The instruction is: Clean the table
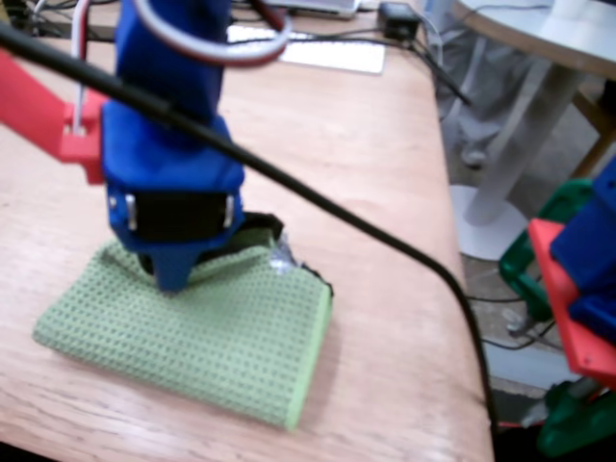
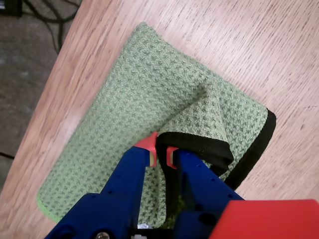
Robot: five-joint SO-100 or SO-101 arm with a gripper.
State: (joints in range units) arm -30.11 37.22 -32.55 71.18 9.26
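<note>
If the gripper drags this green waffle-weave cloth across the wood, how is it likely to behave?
The cloth is probably floppy: a black-edged corner already folds up at the gripper. Dragged, it would likely bunch or trail rather than slide flat. It looks light, and the table looks smooth and slightly glossy, so it should slip easily unless pressed down.

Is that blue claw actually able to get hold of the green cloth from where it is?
Probably yes. The gripper is already down on the green cloth, its red-tipped fingers closed around a raised black-edged fold. Nothing else lies on the table to block it.
</note>
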